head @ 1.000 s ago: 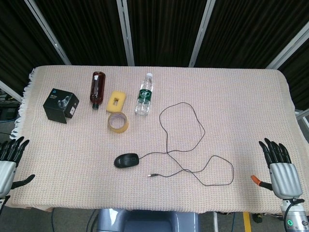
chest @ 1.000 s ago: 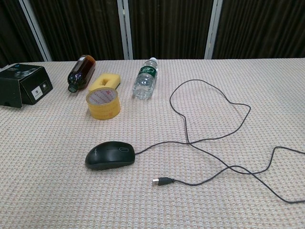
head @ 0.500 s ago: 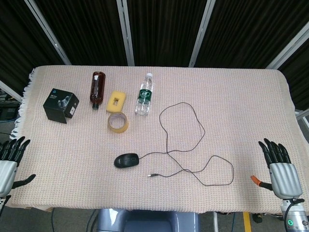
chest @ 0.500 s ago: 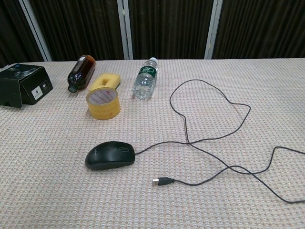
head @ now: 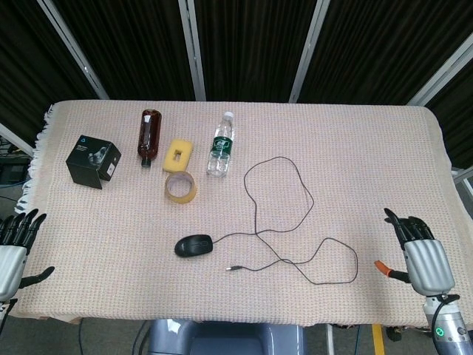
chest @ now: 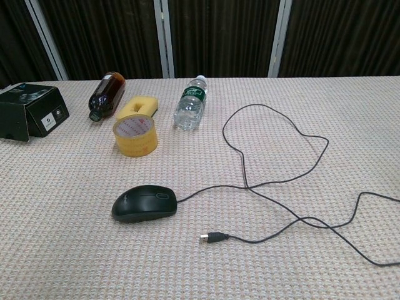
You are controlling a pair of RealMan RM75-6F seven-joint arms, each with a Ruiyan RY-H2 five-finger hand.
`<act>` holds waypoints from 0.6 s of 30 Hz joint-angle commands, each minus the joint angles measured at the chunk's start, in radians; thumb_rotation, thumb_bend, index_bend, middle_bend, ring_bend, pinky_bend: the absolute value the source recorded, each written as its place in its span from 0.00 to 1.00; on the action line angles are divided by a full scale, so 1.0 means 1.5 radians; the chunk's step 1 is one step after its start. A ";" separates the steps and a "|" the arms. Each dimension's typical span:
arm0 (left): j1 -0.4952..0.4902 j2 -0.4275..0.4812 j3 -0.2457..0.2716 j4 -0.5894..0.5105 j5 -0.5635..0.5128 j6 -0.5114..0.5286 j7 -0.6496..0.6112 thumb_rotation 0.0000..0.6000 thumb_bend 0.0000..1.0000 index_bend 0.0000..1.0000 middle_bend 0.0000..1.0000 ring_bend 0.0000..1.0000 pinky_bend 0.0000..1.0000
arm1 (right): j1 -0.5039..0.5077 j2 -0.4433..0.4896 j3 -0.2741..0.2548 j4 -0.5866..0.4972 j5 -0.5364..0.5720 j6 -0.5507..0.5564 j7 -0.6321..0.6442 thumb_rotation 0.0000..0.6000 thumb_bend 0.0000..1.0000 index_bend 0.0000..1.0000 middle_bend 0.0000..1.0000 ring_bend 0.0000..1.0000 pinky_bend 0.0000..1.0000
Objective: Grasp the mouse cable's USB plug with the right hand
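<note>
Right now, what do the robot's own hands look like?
Only the head view shows them. The right hand has a ribbed silver-grey metal back, black fingers and an orange-tipped thumb, with a green ring light on the wrist below. The left hand, half cut off by the frame, has the same silver back and black fingers.

two bottles (head: 150, 134) (head: 219, 145), one mouse (head: 194, 245).

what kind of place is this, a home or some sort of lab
Probably a lab or test setup, not a home: a cloth-covered table backed by dark curtains with metal frame struts, an unrelated mix of items laid out (mouse, tape roll, water bottle), and robot hands waiting at its edges.
</note>
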 commanded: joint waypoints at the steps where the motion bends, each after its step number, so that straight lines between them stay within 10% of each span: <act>1: -0.001 -0.003 -0.004 -0.002 -0.005 -0.001 0.003 1.00 0.00 0.00 0.00 0.00 0.00 | 0.058 -0.012 0.020 0.008 -0.010 -0.064 0.003 1.00 0.08 0.15 0.76 0.75 0.58; 8: 0.000 -0.006 -0.005 0.002 -0.006 0.003 -0.001 1.00 0.00 0.00 0.00 0.00 0.00 | 0.116 -0.038 0.028 -0.003 -0.008 -0.136 0.007 1.00 0.08 0.27 0.99 0.96 0.72; 18: 0.002 -0.004 -0.004 0.003 -0.003 0.007 -0.009 1.00 0.00 0.00 0.00 0.00 0.00 | 0.218 -0.111 0.050 -0.096 0.068 -0.285 -0.160 1.00 0.11 0.41 1.00 1.00 0.75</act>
